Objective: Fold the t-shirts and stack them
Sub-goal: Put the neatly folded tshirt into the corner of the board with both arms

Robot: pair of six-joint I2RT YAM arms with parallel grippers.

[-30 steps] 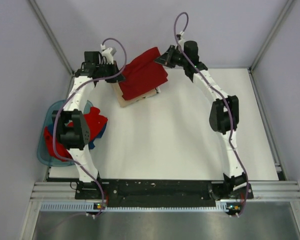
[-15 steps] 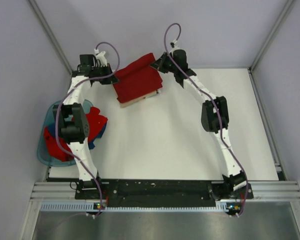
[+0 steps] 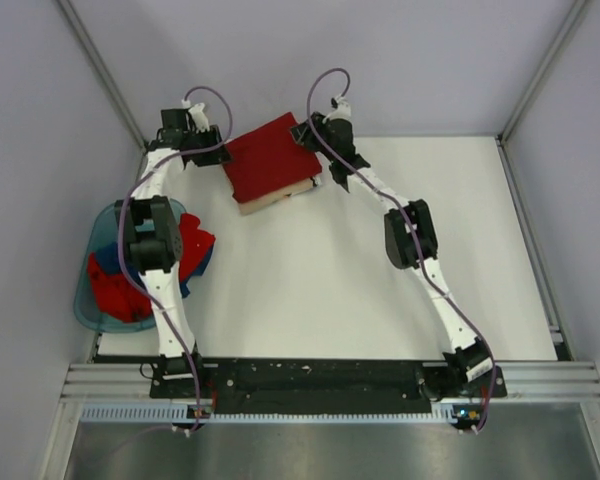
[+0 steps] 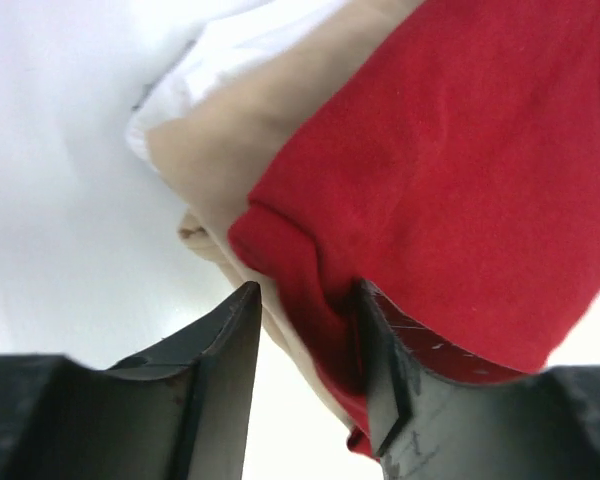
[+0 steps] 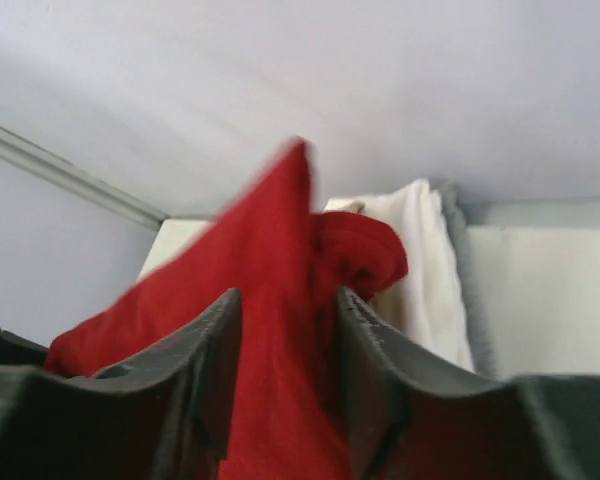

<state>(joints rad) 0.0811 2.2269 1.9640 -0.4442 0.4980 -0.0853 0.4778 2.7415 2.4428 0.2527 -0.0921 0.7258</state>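
The dark red t-shirt (image 3: 270, 160) is laid folded on a tan and white stack (image 3: 272, 201) at the far left of the table (image 3: 380, 260), close to the back wall. Open room is left to its right and on the near side. Both arms are stretched far forward. The right gripper (image 3: 305, 135) is letting go of the shirt's far right corner, which is raised to a peak. A fold lies between the fingers of the left gripper (image 3: 215, 152); whether it is pinched cannot be told. The near-square fold is skewed, with one corner toward the wall.
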